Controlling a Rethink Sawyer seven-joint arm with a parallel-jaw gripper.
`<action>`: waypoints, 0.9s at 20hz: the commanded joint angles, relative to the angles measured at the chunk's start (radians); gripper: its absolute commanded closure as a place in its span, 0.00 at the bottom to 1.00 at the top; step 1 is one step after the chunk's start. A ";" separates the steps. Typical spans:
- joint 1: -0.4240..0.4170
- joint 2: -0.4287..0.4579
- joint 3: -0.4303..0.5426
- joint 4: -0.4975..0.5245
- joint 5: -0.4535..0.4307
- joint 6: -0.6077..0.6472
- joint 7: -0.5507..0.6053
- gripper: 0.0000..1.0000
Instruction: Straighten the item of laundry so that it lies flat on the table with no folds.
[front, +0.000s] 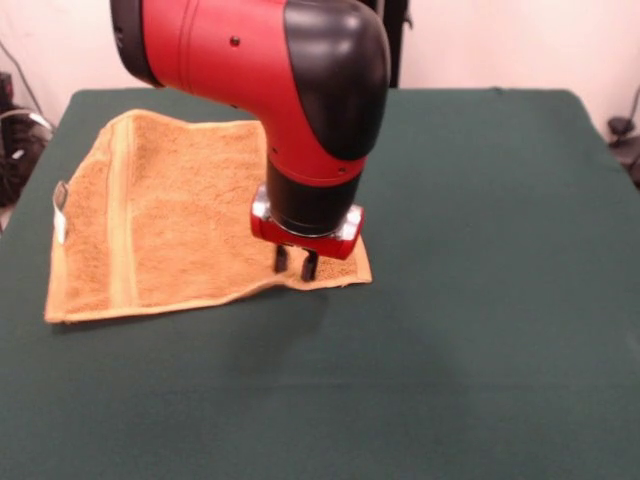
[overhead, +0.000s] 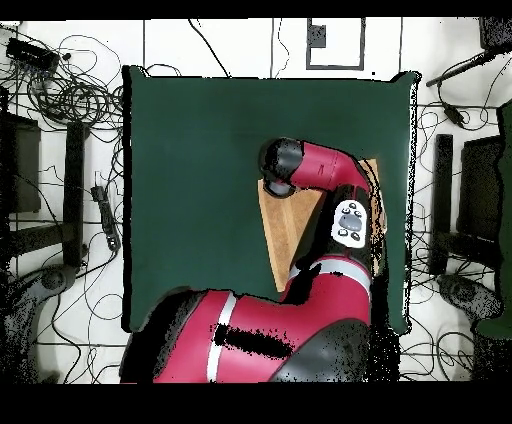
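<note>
The item of laundry (front: 180, 220), an orange-yellow terry towel, lies spread on the left half of the dark green table (front: 480, 300). A woven band runs near its left edge, and a small white tag (front: 60, 210) sticks out there. Its far left corner is slightly raised and wavy. My gripper (front: 295, 262) points straight down at the towel's near right corner. Its two black fingers stand a little apart, open, with the tips on or just above the cloth. In the overhead view the arm covers most of the towel (overhead: 283, 235), hides the gripper, and lies over part of the table (overhead: 200, 180).
The towel's left edge lies close to the table's left edge in the front view. Off the table, tangled cables (overhead: 70, 95) and dark stands (overhead: 75, 190) ring it on the floor. A dark object (front: 622, 128) sits past the far right corner.
</note>
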 joint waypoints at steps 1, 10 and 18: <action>0.028 0.127 0.173 0.074 -0.014 -0.244 0.109 1.00; 0.029 0.128 0.172 0.071 -0.013 -0.243 0.115 1.00; 0.031 0.128 0.175 0.071 -0.002 -0.266 0.138 1.00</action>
